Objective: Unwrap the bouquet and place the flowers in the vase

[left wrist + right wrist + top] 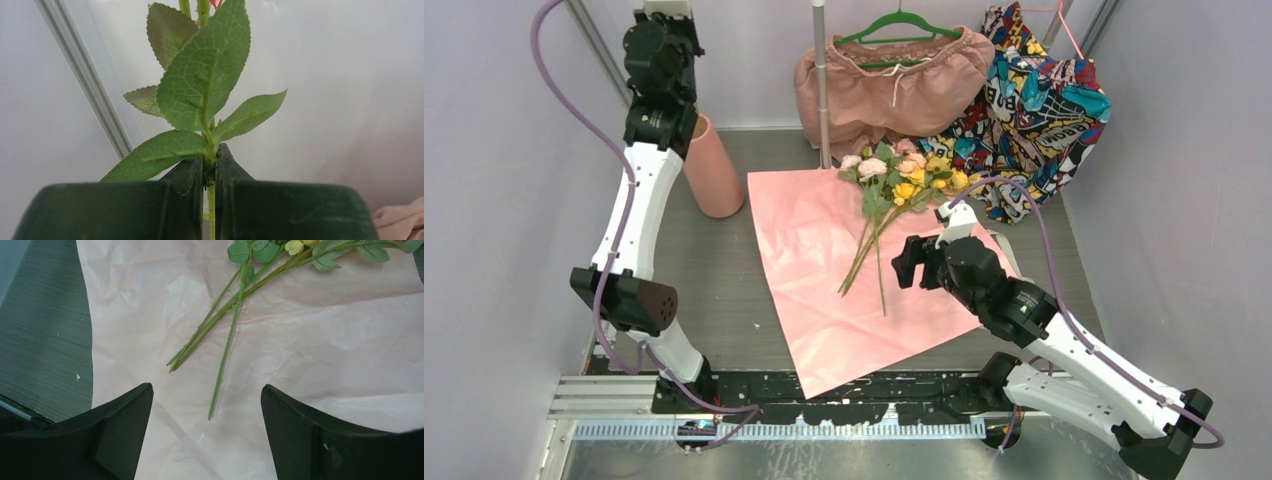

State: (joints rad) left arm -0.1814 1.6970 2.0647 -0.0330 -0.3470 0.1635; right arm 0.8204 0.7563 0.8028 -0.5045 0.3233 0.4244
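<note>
Flowers (899,180) lie unwrapped on the paper (814,270); my left gripper (210,170) pinches one leafy stem (208,142), which I judge needs lowering into the vase (712,165), while my right gripper (206,390) gapes wide.

Left hand (210,162) raised, closed; right hand (206,392) low, spread wide

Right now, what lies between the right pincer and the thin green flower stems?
Only bare pale pink wrapping paper separates the open right pincer from the thin green flower stems; the right wrist view shows it.
</note>
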